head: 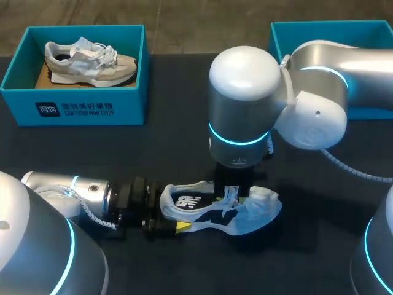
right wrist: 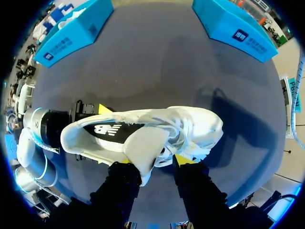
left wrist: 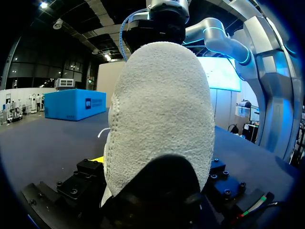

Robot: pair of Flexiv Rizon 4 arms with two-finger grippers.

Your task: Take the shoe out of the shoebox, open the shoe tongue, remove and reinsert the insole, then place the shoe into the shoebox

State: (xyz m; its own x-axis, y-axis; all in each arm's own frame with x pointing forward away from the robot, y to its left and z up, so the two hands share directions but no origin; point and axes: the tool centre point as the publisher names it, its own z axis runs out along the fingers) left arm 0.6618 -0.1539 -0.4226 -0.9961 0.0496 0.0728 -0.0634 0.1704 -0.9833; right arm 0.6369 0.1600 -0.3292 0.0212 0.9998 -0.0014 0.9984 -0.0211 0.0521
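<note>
A white and grey shoe (head: 252, 215) sits upright on the dark table near the front, its opening turned upward. Its black insole (head: 187, 201) with a white logo shows inside. My left gripper (head: 172, 210) comes in low from the left and is shut on the heel, one yellow-tipped finger on each side. In the left wrist view the heel (left wrist: 162, 119) fills the space between the fingers. My right gripper (right wrist: 155, 164) hangs straight down over the laces. The grey tongue (right wrist: 145, 148) stands between its fingers, touching one; the other stands a little apart.
A blue shoebox (head: 73, 107) at the back left holds a second, beige and white shoe (head: 92, 61). Another blue box (head: 295, 37) stands at the back right, partly behind my right arm. Bare dark table lies between the boxes and the shoe.
</note>
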